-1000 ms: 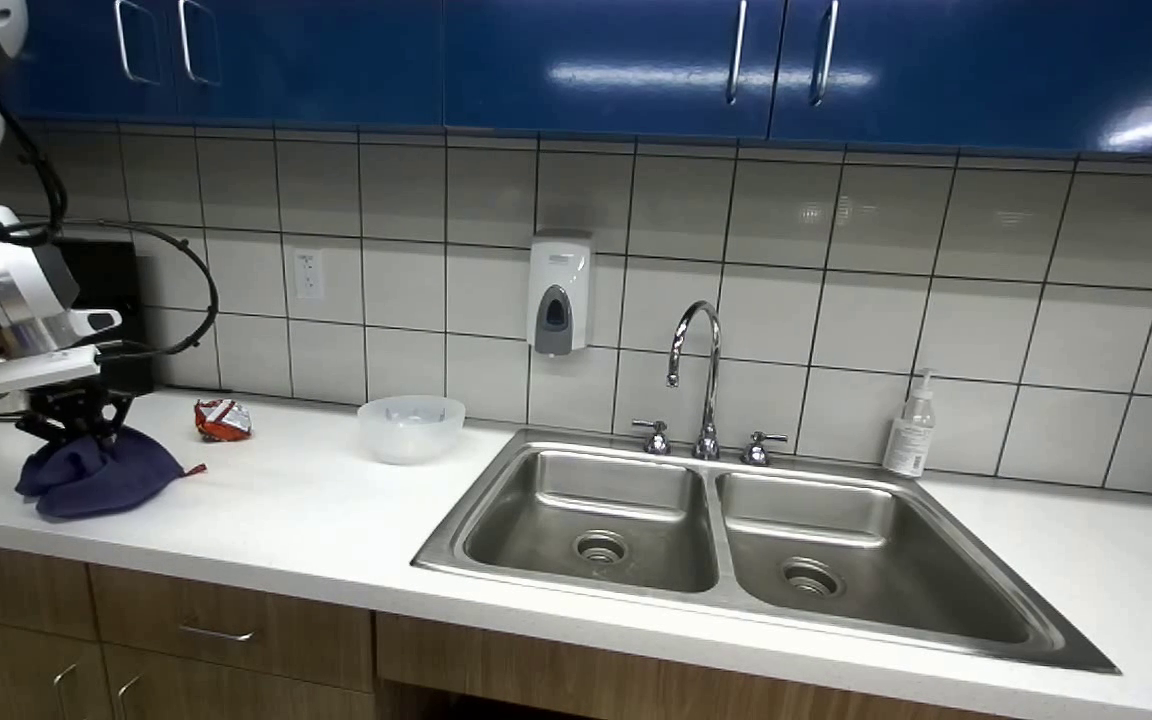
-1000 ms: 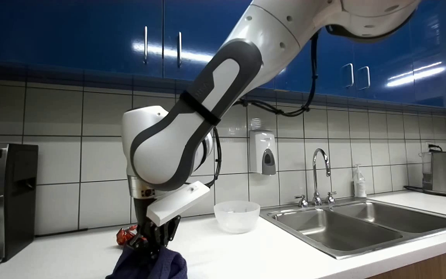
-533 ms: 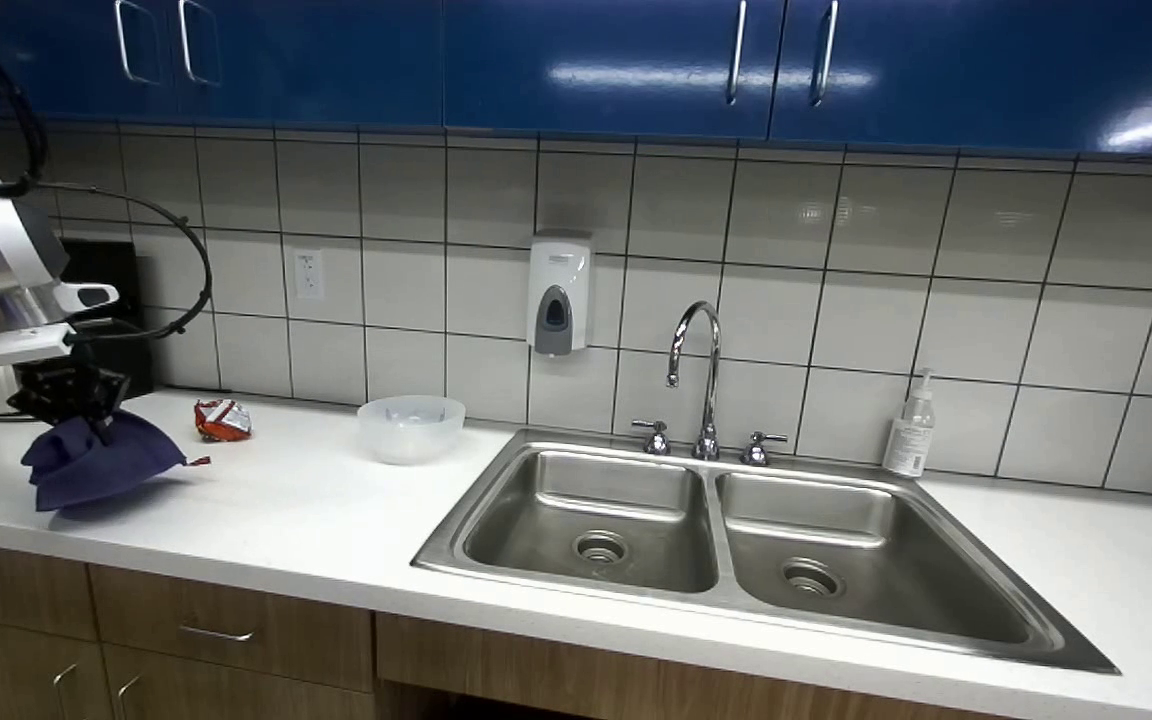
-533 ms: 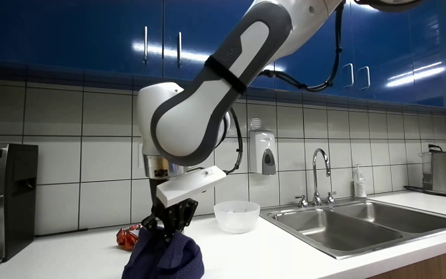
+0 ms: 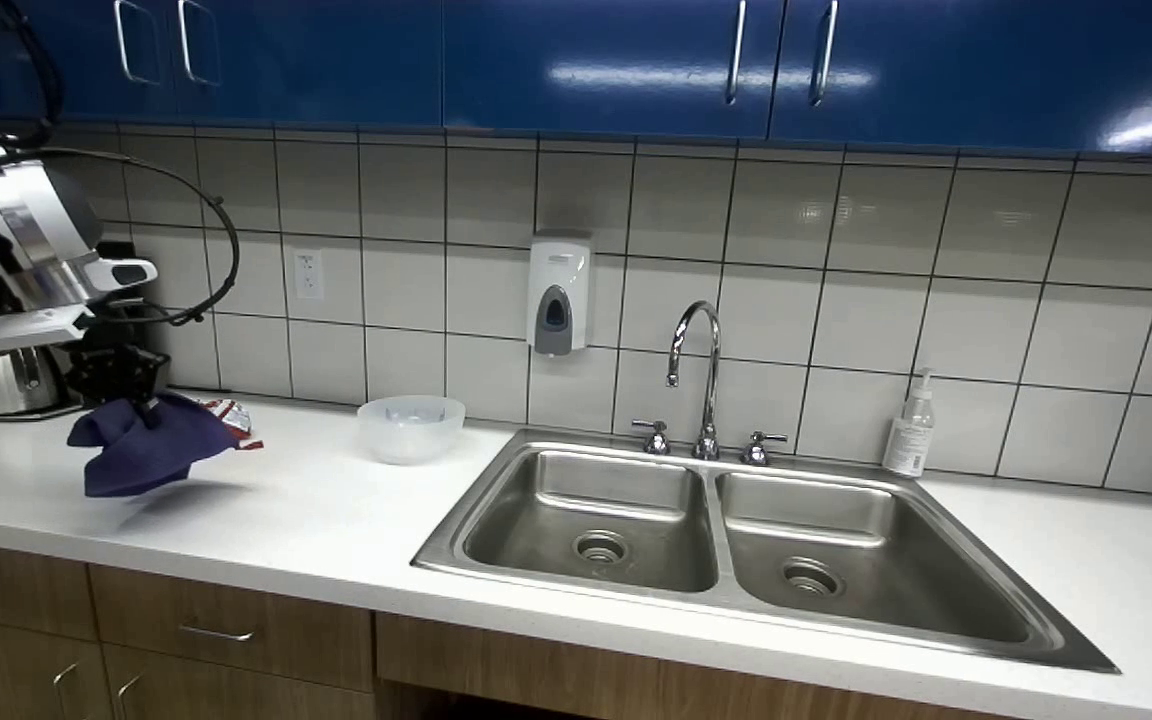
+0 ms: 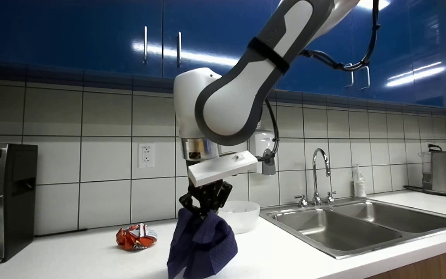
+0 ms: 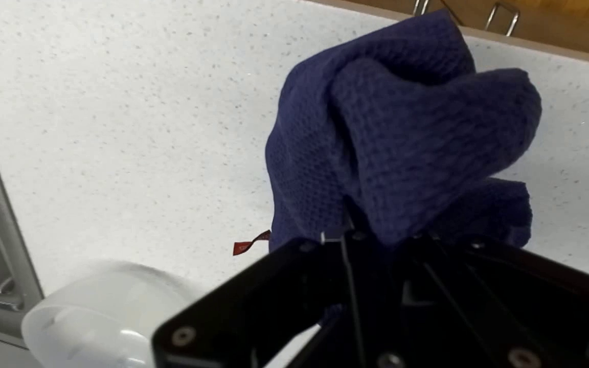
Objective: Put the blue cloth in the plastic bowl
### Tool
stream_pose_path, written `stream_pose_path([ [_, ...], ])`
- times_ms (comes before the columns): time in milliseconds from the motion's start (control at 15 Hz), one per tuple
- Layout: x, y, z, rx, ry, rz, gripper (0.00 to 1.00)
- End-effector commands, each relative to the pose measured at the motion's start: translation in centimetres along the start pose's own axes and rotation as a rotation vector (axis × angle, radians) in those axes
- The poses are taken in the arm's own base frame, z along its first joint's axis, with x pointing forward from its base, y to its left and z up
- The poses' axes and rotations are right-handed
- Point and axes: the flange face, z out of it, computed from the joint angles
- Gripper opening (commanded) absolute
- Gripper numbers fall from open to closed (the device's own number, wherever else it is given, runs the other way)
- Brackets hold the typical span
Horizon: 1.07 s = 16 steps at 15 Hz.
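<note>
Now, wrist view: tool (image 7: 382, 239) closed on navy waffle-weave cloth (image 7: 407, 138), centre right | frosted plastic bowl (image 7: 87, 327), lower left | in an exterior view, cloth hangs above tabletop (image 5: 321, 500)

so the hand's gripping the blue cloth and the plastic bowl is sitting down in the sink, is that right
Not quite: the plastic bowl is not in the sink but on the counter beside it, as both exterior views show. The rest is right: the hand is gripping the blue cloth.
</note>
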Motion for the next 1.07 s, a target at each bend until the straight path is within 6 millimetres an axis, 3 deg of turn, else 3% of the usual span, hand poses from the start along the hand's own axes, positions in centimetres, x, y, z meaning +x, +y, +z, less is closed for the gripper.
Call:
stream_pose_path([
  [0,-0.8,3.4,-1.3,-0.029,0.045,0.100,0.02],
  [733,1.7,11.0,0.2,-0.074,0.127,0.284,0.02],
  [1000,2.8,12.3,0.0,-0.070,0.145,0.285,0.02],
])
